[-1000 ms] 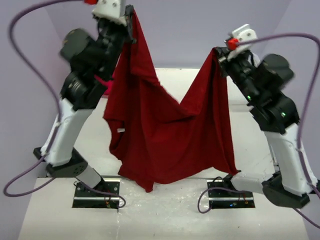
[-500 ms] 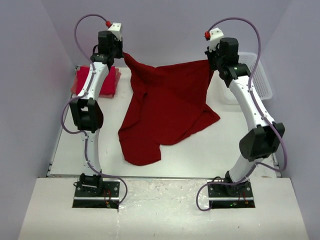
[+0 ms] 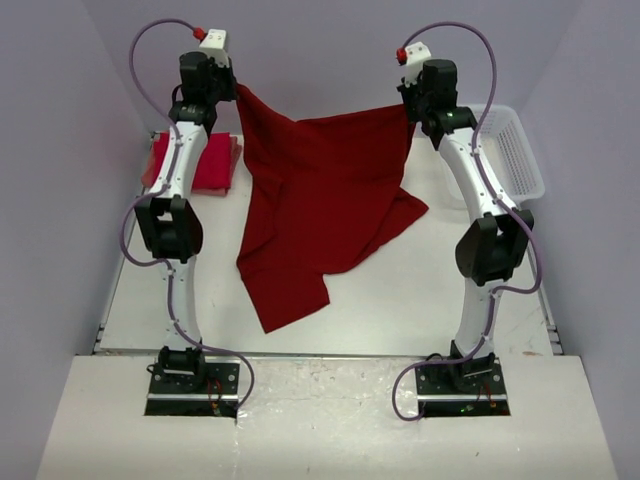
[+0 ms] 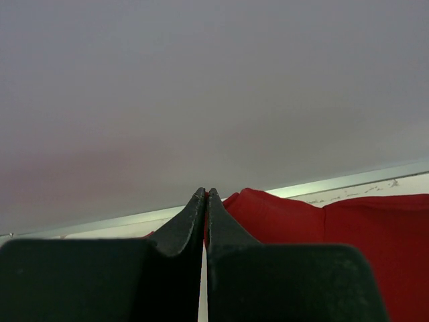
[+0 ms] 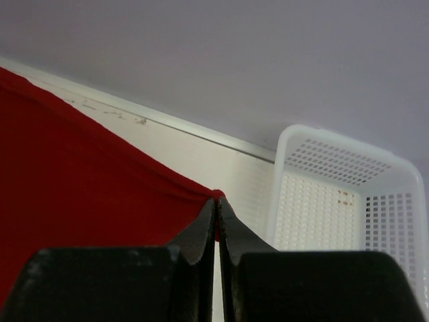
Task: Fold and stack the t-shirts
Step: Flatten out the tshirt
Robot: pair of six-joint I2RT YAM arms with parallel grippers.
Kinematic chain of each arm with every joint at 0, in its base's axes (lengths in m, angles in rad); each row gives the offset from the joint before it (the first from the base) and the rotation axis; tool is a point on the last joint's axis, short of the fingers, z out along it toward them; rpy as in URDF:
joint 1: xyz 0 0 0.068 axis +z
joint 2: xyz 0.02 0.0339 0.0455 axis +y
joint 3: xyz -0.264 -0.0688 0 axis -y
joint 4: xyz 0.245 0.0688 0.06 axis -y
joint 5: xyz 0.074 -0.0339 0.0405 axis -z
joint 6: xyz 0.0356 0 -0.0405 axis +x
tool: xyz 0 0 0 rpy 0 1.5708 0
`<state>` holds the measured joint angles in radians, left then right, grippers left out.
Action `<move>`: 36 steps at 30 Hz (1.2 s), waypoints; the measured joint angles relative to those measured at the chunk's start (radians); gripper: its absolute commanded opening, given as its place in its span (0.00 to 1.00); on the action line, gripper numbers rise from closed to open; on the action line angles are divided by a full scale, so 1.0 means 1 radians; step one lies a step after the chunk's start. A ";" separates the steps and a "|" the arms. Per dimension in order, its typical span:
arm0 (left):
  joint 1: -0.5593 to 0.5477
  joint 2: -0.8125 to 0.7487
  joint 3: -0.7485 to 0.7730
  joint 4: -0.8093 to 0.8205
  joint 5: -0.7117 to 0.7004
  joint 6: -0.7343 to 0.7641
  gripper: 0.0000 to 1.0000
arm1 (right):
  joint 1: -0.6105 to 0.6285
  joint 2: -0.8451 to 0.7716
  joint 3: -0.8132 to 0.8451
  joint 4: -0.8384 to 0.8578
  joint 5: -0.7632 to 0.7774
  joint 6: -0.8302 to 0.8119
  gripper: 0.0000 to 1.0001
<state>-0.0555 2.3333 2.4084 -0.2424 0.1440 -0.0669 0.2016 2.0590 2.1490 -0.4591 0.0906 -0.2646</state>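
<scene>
A dark crimson t-shirt (image 3: 320,195) hangs stretched between my two grippers at the far side of the table, its lower part trailing on the tabletop toward the near left. My left gripper (image 3: 236,92) is shut on its left top corner; the cloth shows beside the tips in the left wrist view (image 4: 281,215). My right gripper (image 3: 408,105) is shut on its right top corner, seen in the right wrist view (image 5: 216,198). A bright red folded t-shirt (image 3: 215,165) lies at the far left behind the left arm.
A white plastic lattice basket (image 3: 515,150) stands at the far right, also in the right wrist view (image 5: 335,194). Purple walls close in the table on three sides. The white tabletop (image 3: 400,290) shows bare at the near right.
Both arms swung from high near the camera out to the far side, carrying the shirt. It now spreads wider between the grippers with its lower part on the table.
</scene>
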 measured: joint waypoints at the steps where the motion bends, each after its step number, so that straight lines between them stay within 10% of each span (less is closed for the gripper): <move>1: 0.000 0.003 0.000 0.002 0.001 -0.001 0.00 | 0.000 0.001 0.003 0.002 0.002 -0.001 0.00; 11: -0.022 -0.142 -0.051 -0.072 -0.003 0.013 0.00 | 0.013 -0.124 -0.037 -0.040 0.029 -0.006 0.00; 25: -0.251 -1.009 -0.089 -0.050 -0.048 0.071 0.00 | 0.411 -0.971 -0.108 -0.035 0.140 -0.113 0.00; 36: -0.251 -1.195 -0.170 -0.016 -0.013 0.042 0.00 | 0.511 -1.073 -0.154 -0.074 0.126 -0.134 0.00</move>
<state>-0.3061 1.1381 2.2387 -0.2581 0.1307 -0.0254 0.7124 0.9859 1.9953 -0.5327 0.2169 -0.3988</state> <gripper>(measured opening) 0.002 0.004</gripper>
